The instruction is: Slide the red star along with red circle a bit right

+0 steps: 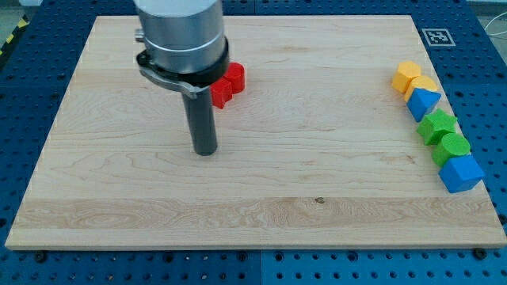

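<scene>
Toward the view's top and slightly right of my tip (206, 150), the red star (228, 84) is sitting on the table (253, 206), partly hidden behind the arm's grey housing. The red circle is showing clearly; it is lying beside the star, just right of the housing. My tip is standing apart from the red block, below it in the view, so a rightward push will likely need me first on its left side. The rod is hanging upright; no pincer exists to open or close.

Red blocks (227, 85): two. Yellow blocks (409, 76): two. Blue blocks (423, 102): two. Green blocks (437, 126): two.
</scene>
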Robot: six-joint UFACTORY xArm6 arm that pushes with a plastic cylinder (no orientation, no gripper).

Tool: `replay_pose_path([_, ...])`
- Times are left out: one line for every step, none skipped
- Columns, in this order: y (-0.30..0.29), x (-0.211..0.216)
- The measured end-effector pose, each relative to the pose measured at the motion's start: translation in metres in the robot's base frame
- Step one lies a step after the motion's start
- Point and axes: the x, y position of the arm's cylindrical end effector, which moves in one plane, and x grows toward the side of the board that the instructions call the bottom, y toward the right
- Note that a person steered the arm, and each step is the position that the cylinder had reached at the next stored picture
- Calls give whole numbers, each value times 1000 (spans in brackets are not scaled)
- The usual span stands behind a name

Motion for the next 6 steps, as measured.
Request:
replay_pose_path([-25, -12])
replay_pose_path([-50, -30])
replay_pose_path([-55, -46])
replay_pose_path([-35, -52])
replay_pose_path([-16, -60])
replay_pose_path([-10, -66])
